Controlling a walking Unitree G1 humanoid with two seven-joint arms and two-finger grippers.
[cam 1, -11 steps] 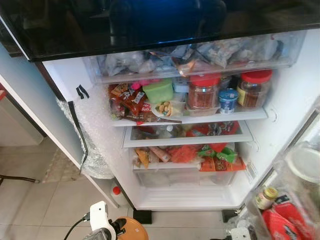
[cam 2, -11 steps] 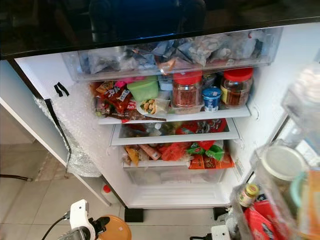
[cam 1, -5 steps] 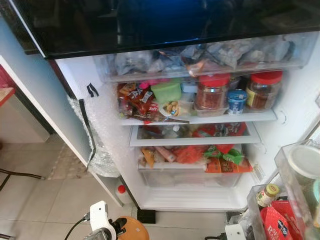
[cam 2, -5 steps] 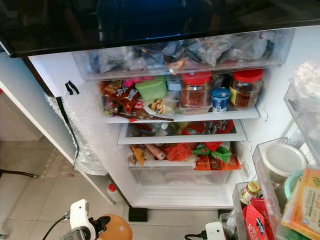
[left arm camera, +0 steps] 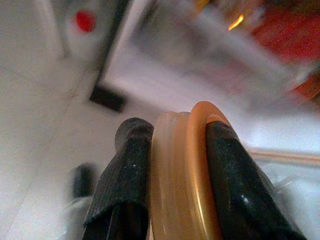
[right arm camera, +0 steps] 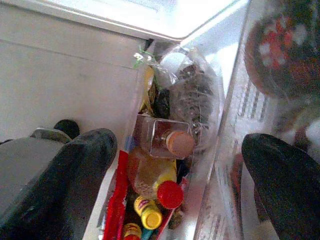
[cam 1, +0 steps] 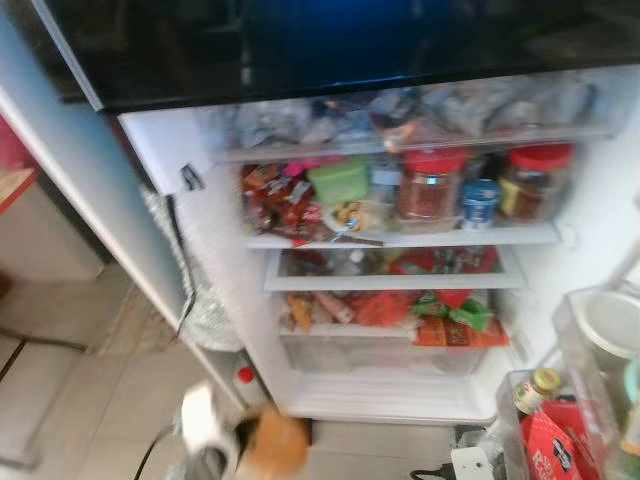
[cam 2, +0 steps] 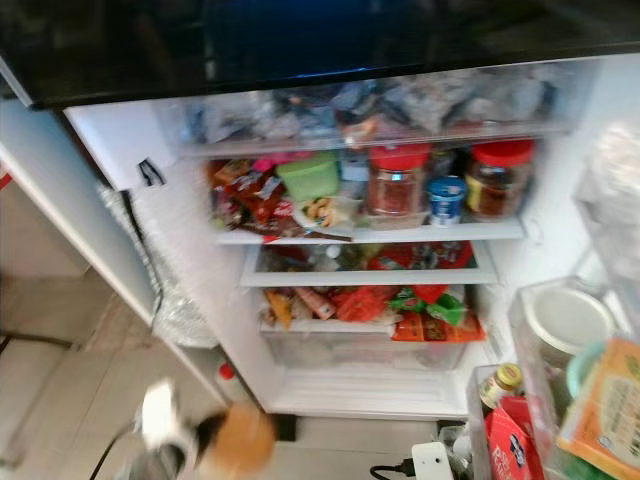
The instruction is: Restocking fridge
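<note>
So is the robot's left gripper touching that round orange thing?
Touching. In the left wrist view, the left gripper has both black fingers pressed flat against the sides of the round orange thing, with no gap.

Left tool [left arm camera: 172, 165]: two long black fingers [left arm camera: 122, 185], their inner faces finely ribbed, their ends rounded and matte.
Right tool [right arm camera: 182, 180]: two broad black fingers [right arm camera: 75, 175], smooth and blunt at the ends, a grey housing behind one.
Left wrist [cam 1: 205, 425]: a white block, blurred, with a dark joint beside it.
Cable [cam 1: 150, 455]: a thin black lead trailed from the white block.
</note>
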